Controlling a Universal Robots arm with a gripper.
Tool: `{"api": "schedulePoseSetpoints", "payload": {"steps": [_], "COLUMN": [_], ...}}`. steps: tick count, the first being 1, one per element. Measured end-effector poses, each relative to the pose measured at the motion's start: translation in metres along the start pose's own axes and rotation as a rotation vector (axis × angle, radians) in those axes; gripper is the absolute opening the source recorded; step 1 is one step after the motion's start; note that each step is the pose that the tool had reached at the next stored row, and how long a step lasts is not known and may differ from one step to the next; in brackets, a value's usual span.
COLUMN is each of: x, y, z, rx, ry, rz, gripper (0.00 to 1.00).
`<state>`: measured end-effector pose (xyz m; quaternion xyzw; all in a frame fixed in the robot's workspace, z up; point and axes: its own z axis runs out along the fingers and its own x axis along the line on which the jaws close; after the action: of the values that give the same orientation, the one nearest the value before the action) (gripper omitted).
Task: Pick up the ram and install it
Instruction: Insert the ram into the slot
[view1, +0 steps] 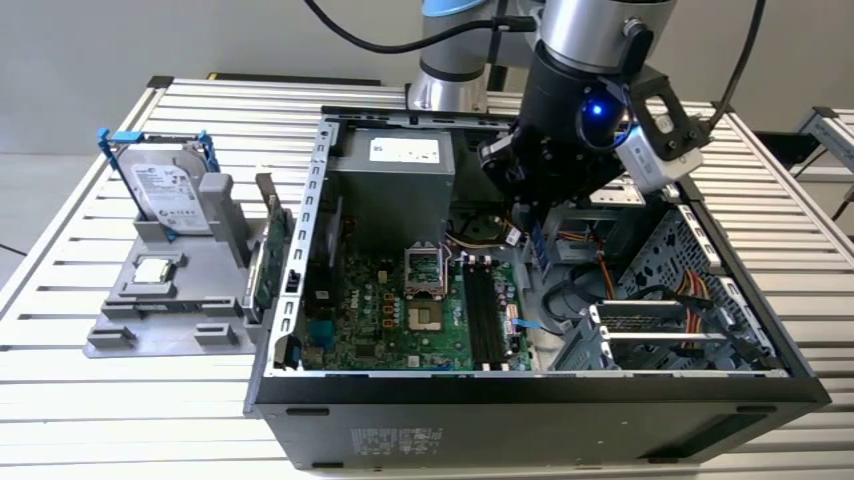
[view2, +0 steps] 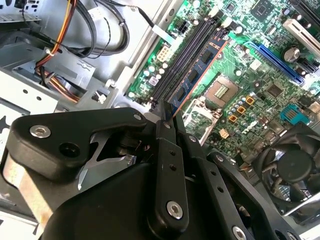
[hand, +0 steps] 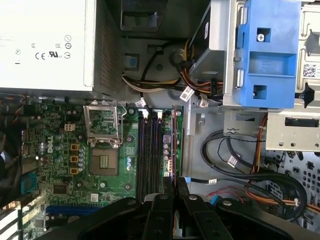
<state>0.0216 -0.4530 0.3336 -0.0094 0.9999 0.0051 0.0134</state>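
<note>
The ram (view2: 197, 72) is a slim dark-blue stick with black chips, and my gripper (view2: 165, 116) is shut on one end of it. It hangs inside the open computer case, well above and to the right of the black memory slots (view2: 182, 55) of the green motherboard (view2: 250, 85). In the first wrist view the ram (hand: 174, 145) shows edge-on between the fingertips of the gripper (hand: 174, 184), lined up beside the slots (hand: 149, 150). In the exterior view the gripper (view1: 530, 232) reaches down into the case to the right of the slots (view1: 483, 315).
A silver power supply (view1: 394, 180) sits at the case's back, with the CPU socket (view1: 423, 270) beside the slots. Cables (view1: 654, 300) and a drive cage with a blue bracket (hand: 267, 55) crowd the exterior view's right. Outside the case stand a hard drive (view1: 171, 195) and a green expansion card (view1: 276, 255).
</note>
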Motion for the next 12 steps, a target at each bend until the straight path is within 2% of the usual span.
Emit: {"api": "schedulePoseSetpoints", "payload": {"steps": [12], "x": [0.0001], "y": [0.0], "z": [0.0042], "rx": [0.0004], "ry": [0.0], "rz": [0.0], "gripper": [0.0]}}
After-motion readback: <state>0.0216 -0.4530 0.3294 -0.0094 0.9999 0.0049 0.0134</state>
